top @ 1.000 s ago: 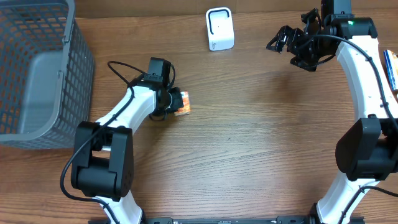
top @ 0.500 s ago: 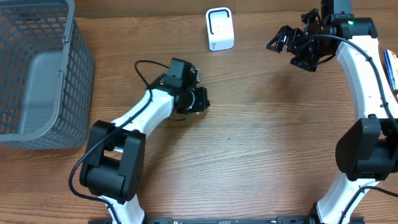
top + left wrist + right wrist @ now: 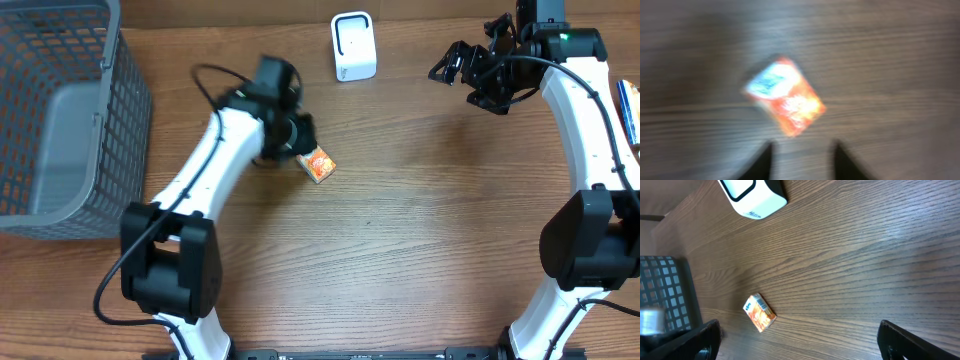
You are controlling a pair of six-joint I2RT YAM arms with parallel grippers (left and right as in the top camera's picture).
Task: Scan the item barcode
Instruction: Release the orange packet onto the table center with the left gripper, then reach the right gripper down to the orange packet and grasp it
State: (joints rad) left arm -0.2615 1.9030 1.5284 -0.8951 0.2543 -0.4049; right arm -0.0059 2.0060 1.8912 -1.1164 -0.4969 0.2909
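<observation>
Over the table (image 3: 420,250), both empty, the right gripper (image 3: 455,70) is waiting wide open while the left gripper (image 3: 801,161) is hovering part-open, short of the far-edge scanner (image 3: 353,46), beside the mid-table orange box (image 3: 317,164), which a skewed pinch could flick away.

The counter (image 3: 420,230) is lit brightly and evenly from above in the overhead view; only soft shadows are cast. Slight motion blur is seen on the left arm (image 3: 215,150). The left wrist view is dim and badly smeared, the orange packet (image 3: 785,96) reduced to a blur. The right wrist view is rendered sharp.
</observation>
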